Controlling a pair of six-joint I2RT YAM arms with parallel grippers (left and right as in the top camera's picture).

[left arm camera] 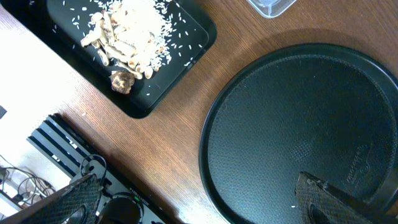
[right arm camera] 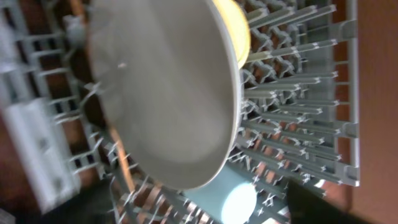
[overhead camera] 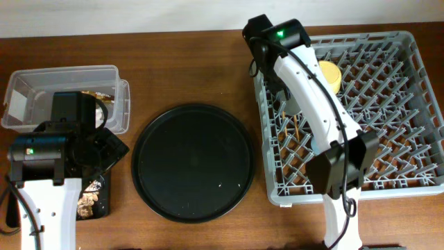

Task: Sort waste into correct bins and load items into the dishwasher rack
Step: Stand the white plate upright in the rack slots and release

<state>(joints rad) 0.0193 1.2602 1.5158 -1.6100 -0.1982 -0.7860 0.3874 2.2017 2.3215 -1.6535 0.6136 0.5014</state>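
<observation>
Wood worktop (overhead camera: 187, 69), pale wall (overhead camera: 139, 14) past rear edge; left gripper (left arm camera: 193, 190) spread wide, empty, left of round black tray (left arm camera: 298, 124) mid-table; right gripper (overhead camera: 283, 87) over rack (overhead camera: 388, 193) at right edge by the tilted grey plate (right arm camera: 168, 93), closure unreadable.

A brown wood-grain counter (overhead camera: 194, 62) fills the overhead view, with a pale wall (overhead camera: 139, 14) strip along the top edge; the left wrist view's lower left shows whitish floor (left arm camera: 25, 87) and dark cables (left arm camera: 15, 180).
</observation>
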